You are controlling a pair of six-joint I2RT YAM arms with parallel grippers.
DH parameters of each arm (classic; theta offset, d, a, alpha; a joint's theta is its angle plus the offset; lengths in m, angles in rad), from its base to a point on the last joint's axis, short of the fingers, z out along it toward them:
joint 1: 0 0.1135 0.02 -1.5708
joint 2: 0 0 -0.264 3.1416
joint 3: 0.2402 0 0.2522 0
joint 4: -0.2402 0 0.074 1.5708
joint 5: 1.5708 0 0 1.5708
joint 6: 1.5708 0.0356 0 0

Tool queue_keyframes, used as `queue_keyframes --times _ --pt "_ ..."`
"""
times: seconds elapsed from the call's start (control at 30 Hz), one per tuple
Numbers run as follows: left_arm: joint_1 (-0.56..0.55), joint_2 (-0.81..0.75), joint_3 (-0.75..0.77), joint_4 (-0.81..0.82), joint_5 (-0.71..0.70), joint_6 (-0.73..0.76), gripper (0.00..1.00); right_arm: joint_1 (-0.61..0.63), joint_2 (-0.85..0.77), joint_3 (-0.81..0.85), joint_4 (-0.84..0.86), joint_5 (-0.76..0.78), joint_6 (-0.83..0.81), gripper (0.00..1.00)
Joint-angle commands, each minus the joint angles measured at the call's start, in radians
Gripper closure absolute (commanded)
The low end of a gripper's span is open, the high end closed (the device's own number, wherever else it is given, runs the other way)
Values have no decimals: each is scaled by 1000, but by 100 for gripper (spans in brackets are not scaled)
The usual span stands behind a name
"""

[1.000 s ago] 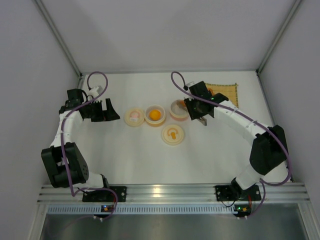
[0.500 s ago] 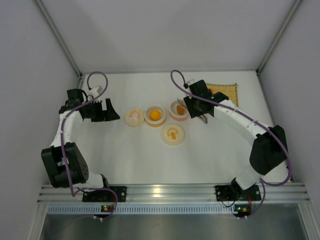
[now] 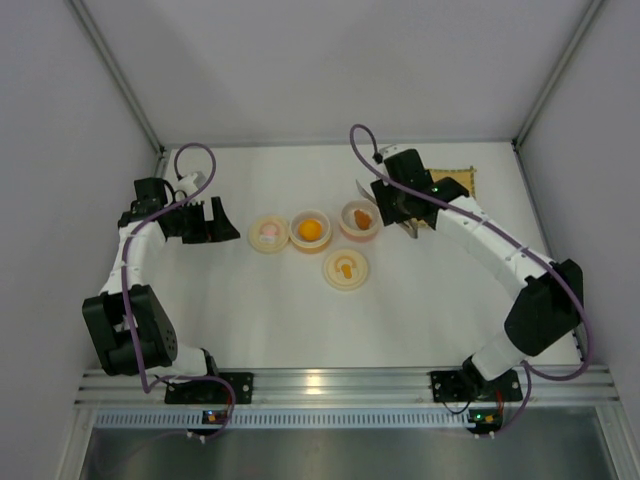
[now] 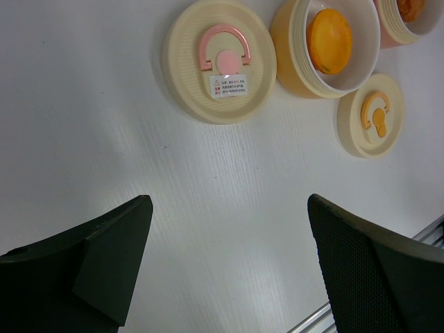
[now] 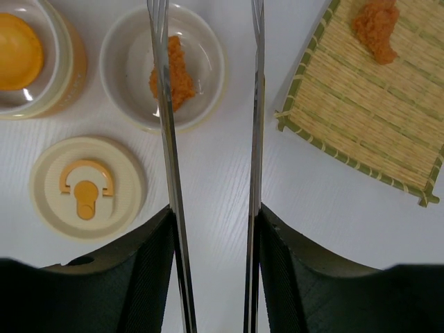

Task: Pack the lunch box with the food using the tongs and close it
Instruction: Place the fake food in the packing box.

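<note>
The lunch box stands in parts: a pale yellow bowl (image 3: 311, 230) holding a round orange piece of food (image 4: 329, 40), a pink bowl (image 3: 360, 220) with an orange-brown lump (image 5: 180, 83) in it, a cream top with a pink centre (image 4: 218, 59) and a second top with an orange centre (image 5: 87, 187). My right gripper (image 5: 215, 222) is shut on the silver tongs (image 5: 163, 104), whose arms are spread and carry nothing, their tips beyond the pink bowl's back edge. Another lump (image 5: 377, 28) lies on the woven mat (image 5: 368, 118). My left gripper (image 4: 229, 208) hangs open over bare table.
The mat (image 3: 462, 183) lies at the back right, partly under my right arm. The metal rail (image 3: 340, 380) runs along the near edge. White walls close the table in on three sides.
The tongs have spread and lifted from the pink bowl, leaving the orange-brown lump lying in it. The left arm has not moved.
</note>
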Motion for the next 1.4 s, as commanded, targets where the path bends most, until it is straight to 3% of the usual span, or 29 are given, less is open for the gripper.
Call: queue_keyframes --times 0.0,0.23,0.53,1.03,1.37 --pt "6 -17 36 16 8 11 2 -6 -55 96 -40 -51 16 54" --pt "6 -22 30 14 7 11 2 17 -4 176 -183 -132 19 62" --pt "4 -25 27 16 6 14 2 28 54 199 -268 -159 35 63" --pt "6 -22 25 17 5 14 2 28 125 170 -258 -155 29 52" --pt "6 -16 28 22 3 13 2 28 151 172 -262 -146 19 52"
